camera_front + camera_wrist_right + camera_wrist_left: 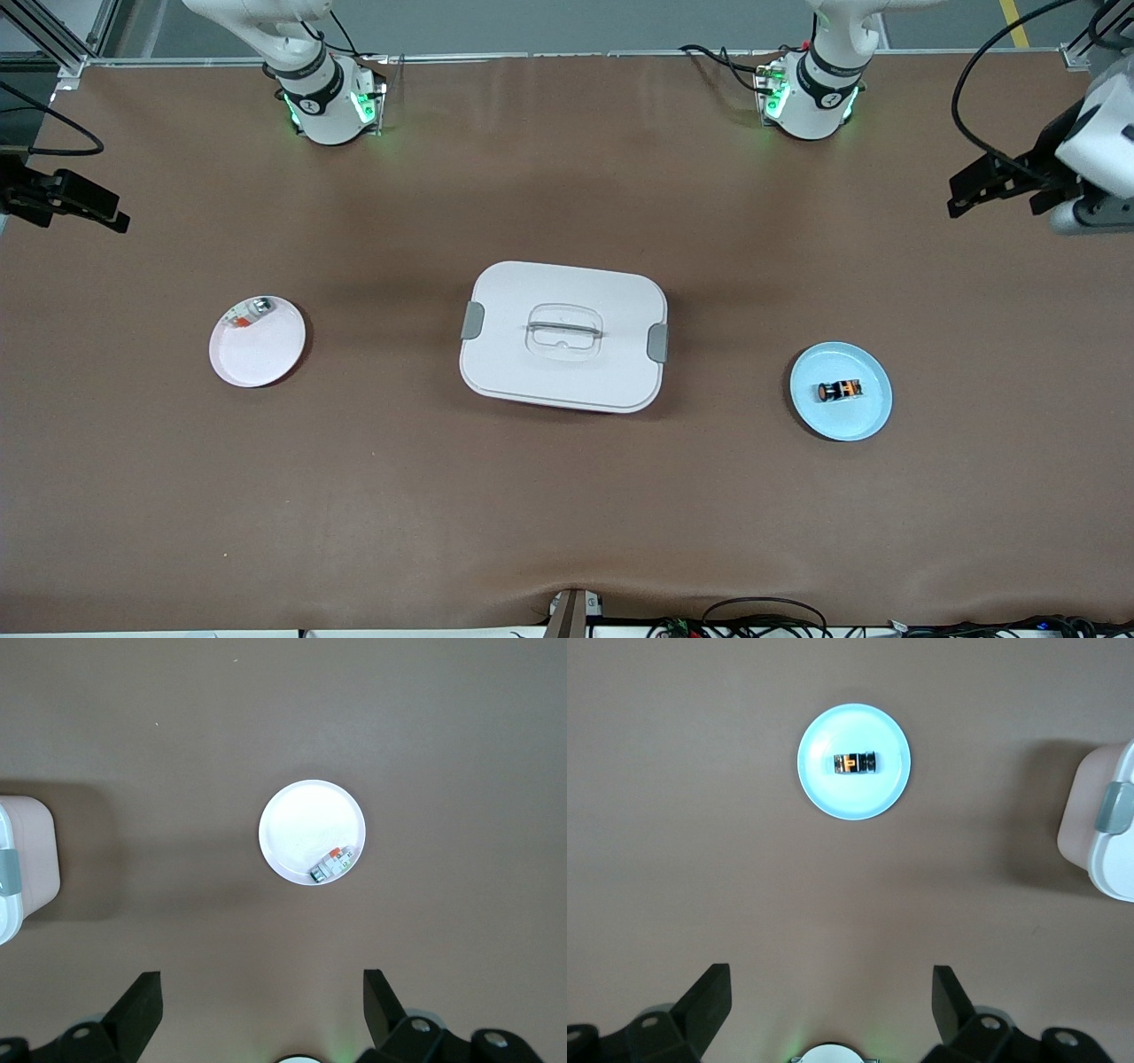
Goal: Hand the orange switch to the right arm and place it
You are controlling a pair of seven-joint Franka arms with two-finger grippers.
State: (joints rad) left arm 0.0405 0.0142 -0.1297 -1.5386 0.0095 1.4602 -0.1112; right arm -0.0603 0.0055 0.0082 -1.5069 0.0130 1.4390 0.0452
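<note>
The right gripper (66, 199) hangs in the air at the right arm's end of the counter (567, 514), above its edge. Its fingers (133, 1005) are spread wide apart and grip nothing. The right arm waits.

A white plate (257, 350) lies flat on the counter toward the right arm's end. A small silver-and-red clear-cased part (250, 312) lies in this plate, against the section of rim farthest from the front camera. In the right wrist view the same plate (301, 824) sits between the two raised fingers, with the part (332, 864) at its rim.

A white lidded box (563, 335) stands at the middle of the counter. The lid is on. A grey latch (472, 320) shows at the end facing the right arm, and a second grey latch (657, 343) at the end facing the left arm. A clear recessed handle (564, 330) sits in the centre of the lid.

A light blue plate (864, 416) lies flat toward the left arm's end, slightly nearer to the front camera than the white plate. The orange switch (839, 390) lies on its side near the centre of this plate, touched by no gripper. The left wrist view shows the switch (855, 763) on the blue plate (824, 788), well apart from the fingers.

The left gripper (997, 188) hangs above the counter's edge at the left arm's end. Its fingers (704, 1001) are likewise spread wide and hold nothing. The left arm is moving.
</note>
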